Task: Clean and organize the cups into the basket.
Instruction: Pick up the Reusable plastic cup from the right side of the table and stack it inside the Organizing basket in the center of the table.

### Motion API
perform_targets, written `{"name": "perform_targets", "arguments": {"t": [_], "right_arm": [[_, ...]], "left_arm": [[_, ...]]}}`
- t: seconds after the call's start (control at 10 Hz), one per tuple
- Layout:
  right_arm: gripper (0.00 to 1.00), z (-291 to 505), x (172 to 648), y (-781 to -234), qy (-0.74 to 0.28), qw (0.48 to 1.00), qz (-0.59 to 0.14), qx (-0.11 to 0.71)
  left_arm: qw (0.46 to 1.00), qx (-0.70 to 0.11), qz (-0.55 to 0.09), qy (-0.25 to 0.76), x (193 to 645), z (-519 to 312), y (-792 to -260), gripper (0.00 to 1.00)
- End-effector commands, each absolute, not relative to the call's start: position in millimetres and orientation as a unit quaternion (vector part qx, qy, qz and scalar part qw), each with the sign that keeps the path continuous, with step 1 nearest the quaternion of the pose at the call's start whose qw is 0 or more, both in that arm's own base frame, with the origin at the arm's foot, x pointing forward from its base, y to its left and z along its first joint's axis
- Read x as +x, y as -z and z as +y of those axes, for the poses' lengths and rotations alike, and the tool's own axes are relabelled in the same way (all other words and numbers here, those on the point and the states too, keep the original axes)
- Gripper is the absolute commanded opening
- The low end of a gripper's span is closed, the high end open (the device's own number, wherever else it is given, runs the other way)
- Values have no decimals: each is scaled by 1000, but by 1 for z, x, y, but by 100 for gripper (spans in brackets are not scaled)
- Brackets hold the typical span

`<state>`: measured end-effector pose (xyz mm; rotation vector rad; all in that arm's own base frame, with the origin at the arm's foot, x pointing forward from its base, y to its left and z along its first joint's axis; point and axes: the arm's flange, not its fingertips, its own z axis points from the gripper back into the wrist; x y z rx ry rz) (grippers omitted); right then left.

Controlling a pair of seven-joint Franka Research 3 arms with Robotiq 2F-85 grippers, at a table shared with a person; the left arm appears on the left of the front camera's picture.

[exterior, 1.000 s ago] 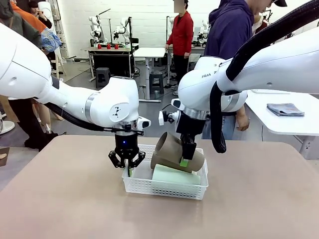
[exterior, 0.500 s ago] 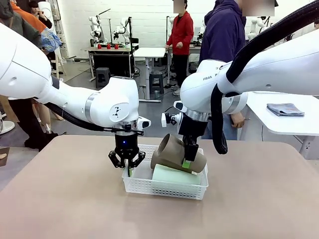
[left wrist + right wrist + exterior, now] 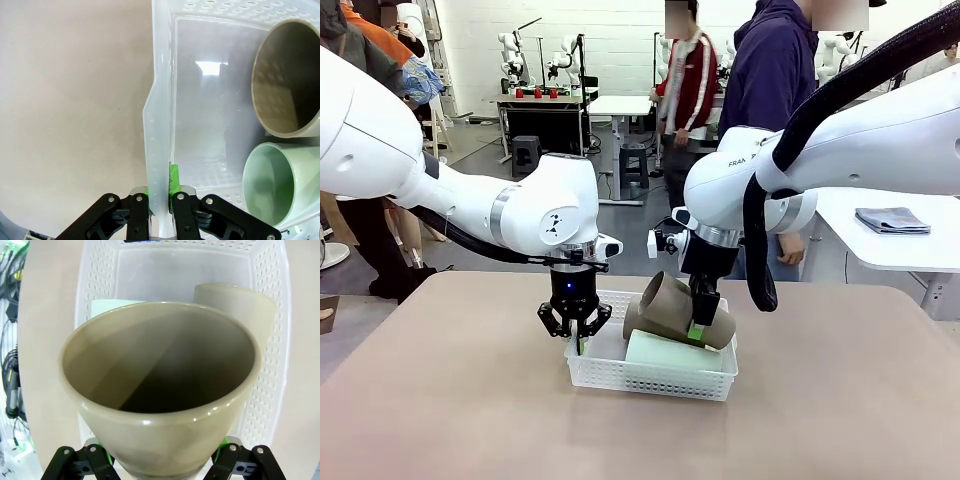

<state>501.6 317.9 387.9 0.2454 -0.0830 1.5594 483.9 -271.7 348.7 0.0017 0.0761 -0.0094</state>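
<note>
The brown cup (image 3: pixel 670 310) lies tilted across the white basket (image 3: pixel 650 375), its long axis running from the basket's left end toward the right end, open mouth facing left and slightly up. In the right wrist view 2 brown-tan rims show, 1 wide mouth close to the camera and a second tan cup (image 3: pixel 240 305) beyond it, so the exact count of brown cups cannot be settled. The mint cup (image 3: pixel 670 350) lies on its side along the basket's near wall, below the brown one, mouth toward the left end as well; in the left wrist view both mouths (image 3: pixel 287 80) sit side by side.

The basket rests on a plain beige bench (image 3: pixel 450 400). Behind it, a person in a dark hoodie (image 3: pixel 770 70) stands at the far edge, and a workshop room spreads out with other tables.

The right claw (image 3: pixel 698 330) comes down from above, clamped on the brown cup's wall near its narrow end. The left claw (image 3: pixel 575 335) points straight down at the basket's left end, fingers pinched together on that end wall's rim (image 3: pixel 157 150).
</note>
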Motion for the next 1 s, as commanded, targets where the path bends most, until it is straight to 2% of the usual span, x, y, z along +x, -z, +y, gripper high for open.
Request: {"name": "perform_targets", "arguments": {"t": [0.0,0.5,0.6,0.9], "right_arm": [[100,317,505,-389,-703,698,-50,127],[100,315,502,-394,-701,698,-66,129],[100,301,495,-411,-704,691,-95,132],[100,177,449,-477,-685,639,-245,250]], "left_arm": [[999,0,35,5,484,-271,-351,0],[999,0,35,5,484,-271,-351,0],[999,0,35,5,484,-271,-351,0],[999,0,35,5,484,-271,-351,0]]}}
